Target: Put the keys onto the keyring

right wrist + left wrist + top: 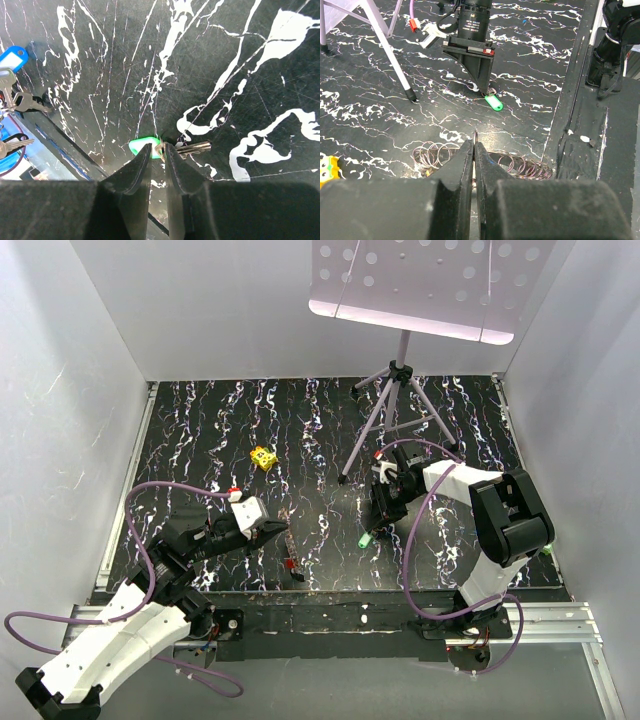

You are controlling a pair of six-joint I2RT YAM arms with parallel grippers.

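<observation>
A key with a green head lies flat on the black marbled table, also visible as the green key. My right gripper points down at it, jaws closed to a narrow gap on the metal where head and blade meet. My left gripper is shut on the keyring, a thin wire ring seen edge-on and poking out past the fingertips. A blue-headed key and other keys lie at the left of the right wrist view.
A coil of looped wire rings lies on the table under my left gripper. A yellow spotted block sits mid-left. A grey tripod with a perforated white panel stands at the back. White walls enclose the table.
</observation>
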